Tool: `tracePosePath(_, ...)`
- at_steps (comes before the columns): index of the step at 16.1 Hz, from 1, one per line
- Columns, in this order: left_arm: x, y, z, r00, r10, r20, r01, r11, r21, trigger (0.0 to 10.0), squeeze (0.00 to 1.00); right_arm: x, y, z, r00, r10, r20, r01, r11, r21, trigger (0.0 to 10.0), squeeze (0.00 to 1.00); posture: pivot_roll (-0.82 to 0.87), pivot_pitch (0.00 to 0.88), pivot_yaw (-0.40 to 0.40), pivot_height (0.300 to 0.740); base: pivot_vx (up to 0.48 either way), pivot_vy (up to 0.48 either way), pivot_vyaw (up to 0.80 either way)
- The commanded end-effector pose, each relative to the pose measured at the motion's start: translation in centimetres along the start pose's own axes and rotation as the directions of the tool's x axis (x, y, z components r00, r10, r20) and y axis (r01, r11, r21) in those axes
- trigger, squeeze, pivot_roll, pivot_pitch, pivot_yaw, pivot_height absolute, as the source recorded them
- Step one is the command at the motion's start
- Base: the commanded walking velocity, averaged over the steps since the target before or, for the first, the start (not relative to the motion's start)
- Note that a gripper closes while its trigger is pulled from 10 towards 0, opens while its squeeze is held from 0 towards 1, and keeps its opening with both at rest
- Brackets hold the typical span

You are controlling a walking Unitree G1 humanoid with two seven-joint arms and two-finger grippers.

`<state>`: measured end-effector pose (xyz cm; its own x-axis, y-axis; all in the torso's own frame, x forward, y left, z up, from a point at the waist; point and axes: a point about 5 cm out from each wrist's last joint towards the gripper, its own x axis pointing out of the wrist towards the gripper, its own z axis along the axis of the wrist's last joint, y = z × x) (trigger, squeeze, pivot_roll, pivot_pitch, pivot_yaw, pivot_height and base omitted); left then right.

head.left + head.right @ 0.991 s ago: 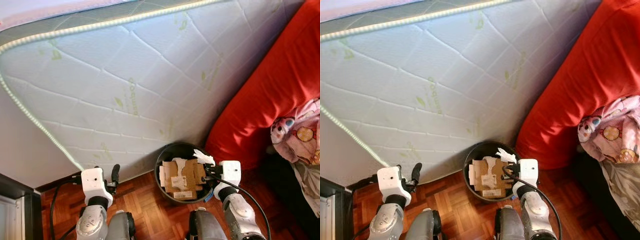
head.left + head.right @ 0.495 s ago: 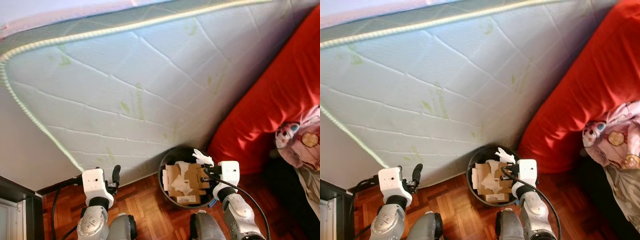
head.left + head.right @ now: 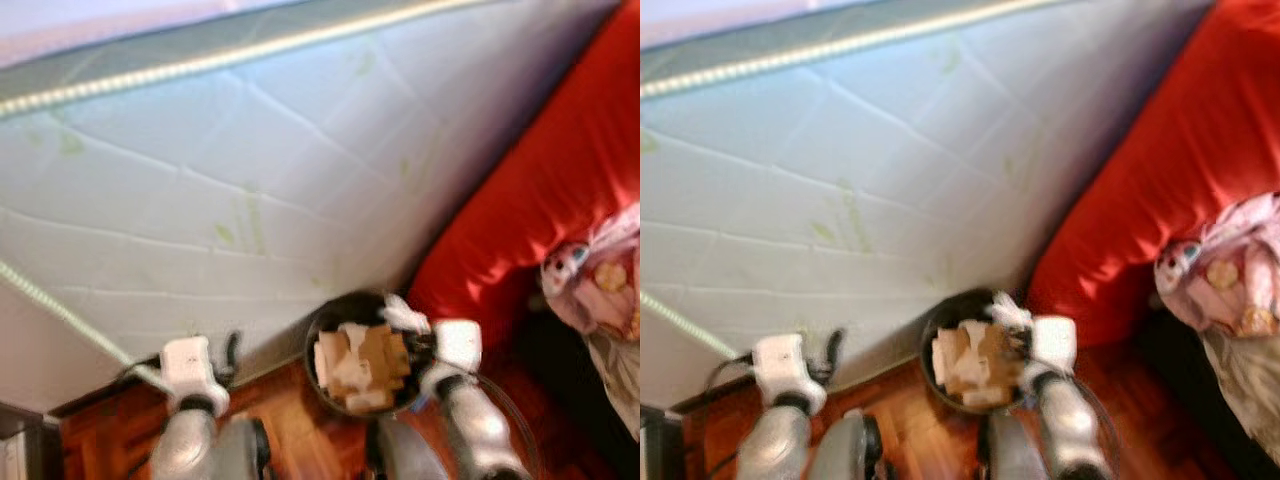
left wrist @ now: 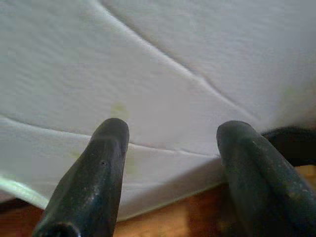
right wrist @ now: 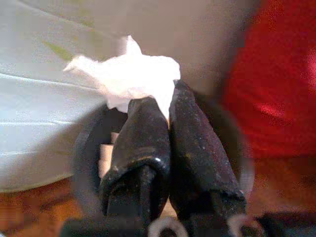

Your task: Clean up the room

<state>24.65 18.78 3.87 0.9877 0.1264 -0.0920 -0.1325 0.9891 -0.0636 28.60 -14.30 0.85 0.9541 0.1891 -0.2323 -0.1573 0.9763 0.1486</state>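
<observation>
A crumpled white tissue (image 5: 129, 76) was held pinched in the right gripper (image 5: 167, 106), over the rim of the black bin (image 3: 318, 335) of cardboard scraps beside the mattress (image 3: 250, 170). The left gripper (image 4: 170, 136) was held open near the mattress.

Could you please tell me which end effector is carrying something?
The right end effector, pinching a white tissue over the bin; the left end effector is open.

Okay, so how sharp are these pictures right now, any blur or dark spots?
Both eye views are smeared by motion: the bin and its cardboard scraps look soft. The right wrist view is sharpest on the right gripper pinching the crumpled tissue, with a hazy background. The left wrist view shows the left gripper open before the mattress, evenly lit.
</observation>
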Motion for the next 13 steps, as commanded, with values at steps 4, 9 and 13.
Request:
tracePosePath(4,-0.4,-0.8,-0.6,1.0,-0.017,-0.024,0.017,1.0,-0.025,10.0,0.0,-0.6,-1.4,-1.0,0.997,-0.031,-0.076,0.031,0.999,-0.009,10.0,0.0,-0.1,0.235,-0.007,0.622,0.0,0.0,0.0)
tracePosePath(9,-0.2,-1.0,-0.3,0.999,-0.03,-0.016,0.029,0.999,-0.019,10.0,0.0,0.6,-2.3,0.3,0.993,-0.067,-0.098,0.069,0.997,0.015,10.0,0.0,-0.07,0.276,-0.017,0.622,0.0,0.0,0.0)
tracePosePath(13,0.2,-1.3,0.9,0.999,-0.04,0.02,0.041,0.999,-0.02,10.0,0.0,2.1,-3.5,3.0,0.989,-0.112,-0.092,0.115,0.993,0.033,10.0,0.0,-0.03,0.32,-0.025,0.622,0.0,0.0,0.0)
